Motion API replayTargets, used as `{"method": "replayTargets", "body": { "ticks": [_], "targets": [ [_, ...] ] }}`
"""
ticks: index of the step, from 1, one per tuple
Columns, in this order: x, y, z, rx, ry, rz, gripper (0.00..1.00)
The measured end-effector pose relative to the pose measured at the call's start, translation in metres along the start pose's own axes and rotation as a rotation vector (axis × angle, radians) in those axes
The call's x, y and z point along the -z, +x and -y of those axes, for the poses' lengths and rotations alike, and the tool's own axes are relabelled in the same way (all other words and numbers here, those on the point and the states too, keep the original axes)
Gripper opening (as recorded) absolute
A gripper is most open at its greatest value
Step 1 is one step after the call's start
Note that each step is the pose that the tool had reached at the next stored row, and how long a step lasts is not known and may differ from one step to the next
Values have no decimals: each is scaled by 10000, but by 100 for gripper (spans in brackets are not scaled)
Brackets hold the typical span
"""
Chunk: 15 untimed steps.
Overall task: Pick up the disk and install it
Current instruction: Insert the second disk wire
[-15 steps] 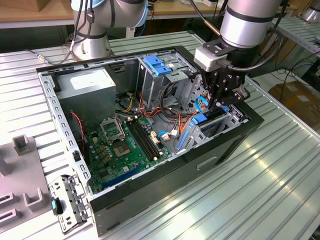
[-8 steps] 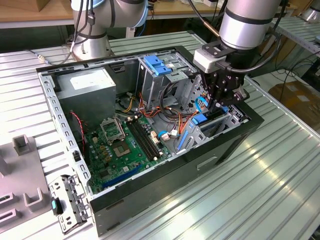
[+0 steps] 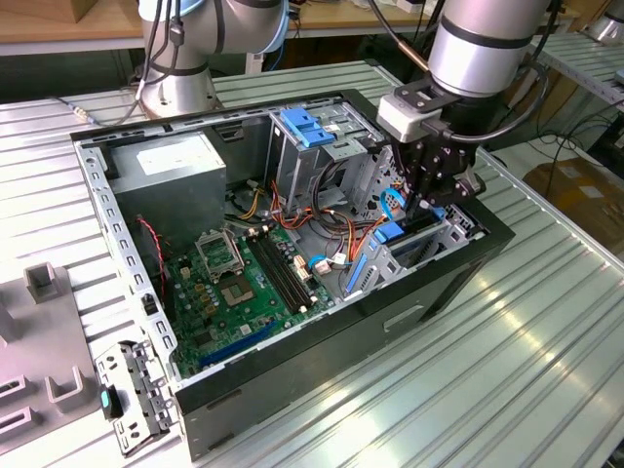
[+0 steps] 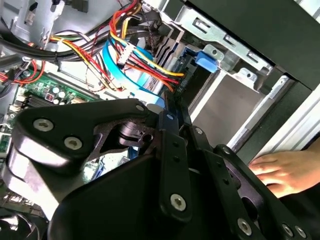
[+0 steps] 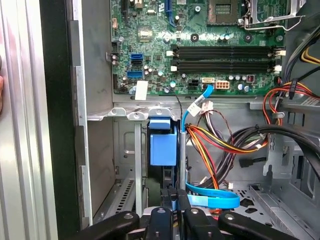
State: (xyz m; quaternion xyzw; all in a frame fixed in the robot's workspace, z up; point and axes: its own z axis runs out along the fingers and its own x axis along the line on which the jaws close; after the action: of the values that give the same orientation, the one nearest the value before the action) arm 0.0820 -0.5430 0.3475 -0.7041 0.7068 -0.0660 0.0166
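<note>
1. One open computer case point(image 3: 322, 336) lies on its side on the ribbed metal desk point(image 3: 507, 370). One loose metal bracket point(image 3: 132, 395) lies by the corner of the case at the exterior view's left.
2. One grey power-supply box point(image 3: 175, 171) fills the far inside corner on that side. One green motherboard point(image 3: 234, 283) lies below it.
3. One blue latch point(image 3: 307, 127) tops the tall metal cage further right.
4. One disk point(image 3: 390, 234) stands on edge in the drive bay at the exterior view's right. In the first wrist view its blue rail end point(image 5: 163, 145) faces the camera.
5. One gripper point(image 3: 429, 207) reaches down into that bay, just over the disk. Its two fingers point(image 5: 167, 197) are drawn close together with only a thin gap.
6. One person's hand point(image 4: 280, 172) rests outside the case wall in the second wrist view.
</note>
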Motion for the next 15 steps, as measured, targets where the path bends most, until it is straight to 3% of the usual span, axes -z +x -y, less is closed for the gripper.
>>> {"method": "replayTargets", "body": {
  "ticks": [3,7,11,15],
  "targets": [
    [7,17,1,-11,-1,91,16],
    [4,56,0,-17,-2,135,16],
    [3,67,2,-60,-3,503,16],
    [1,86,3,-60,-4,506,16]
  ]
}}
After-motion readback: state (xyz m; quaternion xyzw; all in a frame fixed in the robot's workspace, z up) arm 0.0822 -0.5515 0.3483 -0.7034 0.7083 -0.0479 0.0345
